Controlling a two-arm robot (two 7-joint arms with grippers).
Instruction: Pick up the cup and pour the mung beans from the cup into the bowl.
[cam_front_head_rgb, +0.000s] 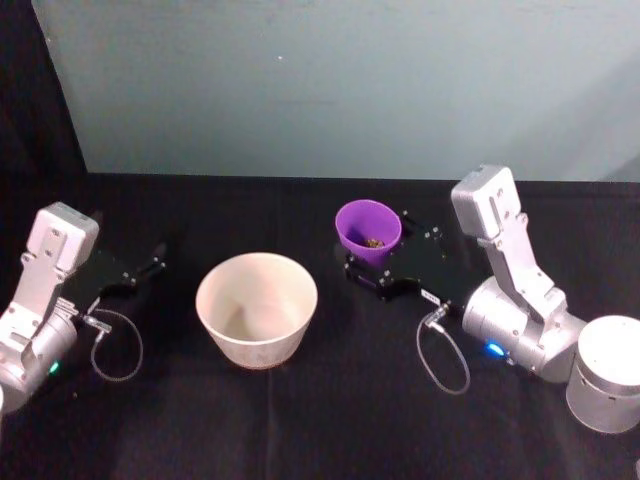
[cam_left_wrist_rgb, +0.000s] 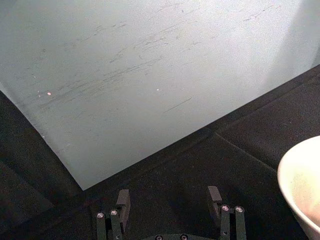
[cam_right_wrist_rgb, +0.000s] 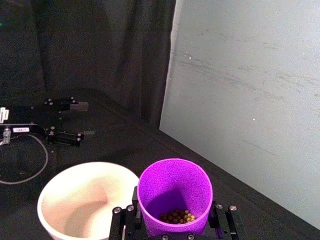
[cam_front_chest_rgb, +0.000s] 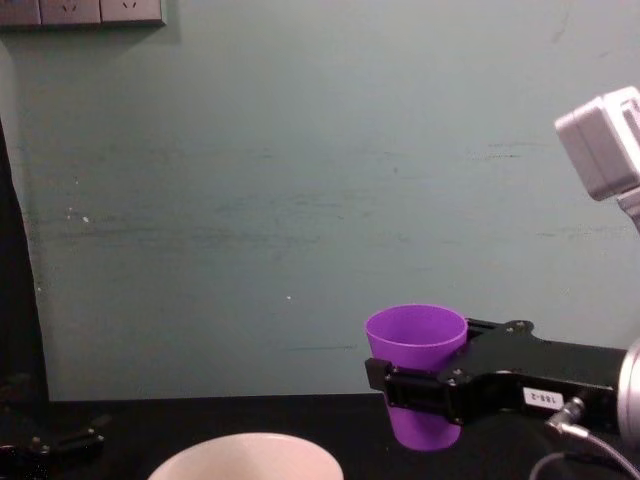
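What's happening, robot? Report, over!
Right gripper shut on the cup, upright, mung beans inside. Left gripper open, parked left of the bowl. Nothing between cup and bowl.

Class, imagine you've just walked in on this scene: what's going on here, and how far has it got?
The right gripper is clamped around the purple cup, holding it upright just to the right of the bowl. The mung beans lie in the bottom of the cup. Nothing has been poured yet, and the bowl looks empty. The left gripper rests open at the left of the table, away from both.
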